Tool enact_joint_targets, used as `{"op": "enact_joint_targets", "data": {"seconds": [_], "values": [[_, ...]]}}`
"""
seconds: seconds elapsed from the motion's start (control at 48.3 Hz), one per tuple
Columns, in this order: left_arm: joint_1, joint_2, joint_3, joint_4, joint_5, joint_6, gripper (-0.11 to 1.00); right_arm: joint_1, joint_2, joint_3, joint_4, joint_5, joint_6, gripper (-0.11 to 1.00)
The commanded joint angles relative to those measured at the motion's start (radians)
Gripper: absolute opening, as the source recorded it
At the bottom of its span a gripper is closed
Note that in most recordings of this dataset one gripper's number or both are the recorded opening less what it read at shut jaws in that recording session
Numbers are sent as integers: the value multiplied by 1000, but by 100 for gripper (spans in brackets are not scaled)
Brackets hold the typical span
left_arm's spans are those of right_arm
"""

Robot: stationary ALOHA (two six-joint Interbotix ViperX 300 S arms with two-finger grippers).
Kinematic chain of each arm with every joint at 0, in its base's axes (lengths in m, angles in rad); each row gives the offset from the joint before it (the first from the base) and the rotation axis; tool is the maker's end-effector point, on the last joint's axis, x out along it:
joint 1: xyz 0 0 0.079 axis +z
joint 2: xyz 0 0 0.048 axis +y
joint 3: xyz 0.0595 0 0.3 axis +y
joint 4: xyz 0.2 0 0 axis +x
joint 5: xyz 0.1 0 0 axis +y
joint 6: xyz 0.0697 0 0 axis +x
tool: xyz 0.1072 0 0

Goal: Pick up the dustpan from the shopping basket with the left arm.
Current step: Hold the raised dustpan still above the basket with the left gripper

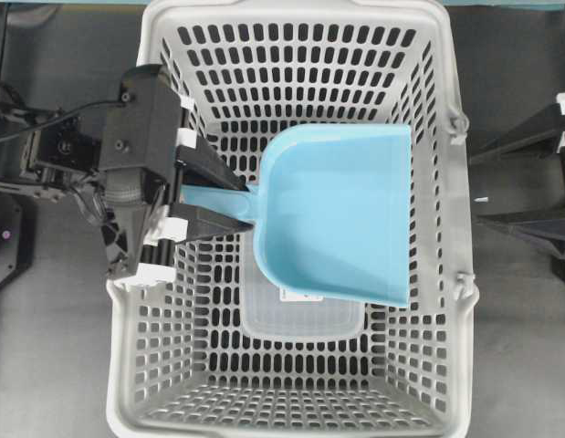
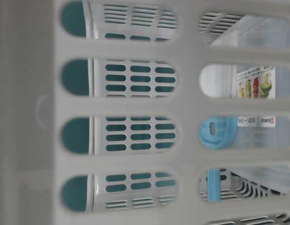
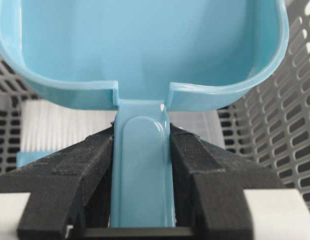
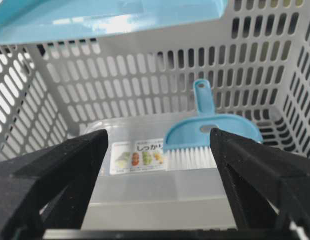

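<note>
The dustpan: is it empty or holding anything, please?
Empty: the dustpan tray shows only bare blue plastic overhead and in the left wrist view.

Dustpan (image 1: 341, 214) hides brush, most of clear box (image 1: 300, 319).

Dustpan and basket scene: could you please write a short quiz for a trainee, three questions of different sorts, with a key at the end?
1. True or false: the left tool is shut on the handle of the dustpan.
2. Which thing lies on the floor of the shopping basket, partly under the dustpan in the overhead view?
A. clear plastic container
B. red cup
C. folded towel
3. Fill in the missing word: in the right wrist view, the hand brush has ___ bristles.

Key: 1 true; 2 A; 3 white.
</note>
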Motion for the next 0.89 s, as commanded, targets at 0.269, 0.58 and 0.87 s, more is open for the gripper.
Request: {"op": "enact_joint_targets", "data": {"seconds": [0.269, 0.58, 0.87], "values": [[11, -12, -9, 3, -12, -51, 28, 2, 3, -3, 3, -12, 2, 78], [5, -9, 12, 3, -12, -69, 28, 0, 3, -2, 3, -26, 2, 78], [6, -6, 20, 3, -12, -83, 28, 0, 5, 0, 3, -26, 2, 78]]}}
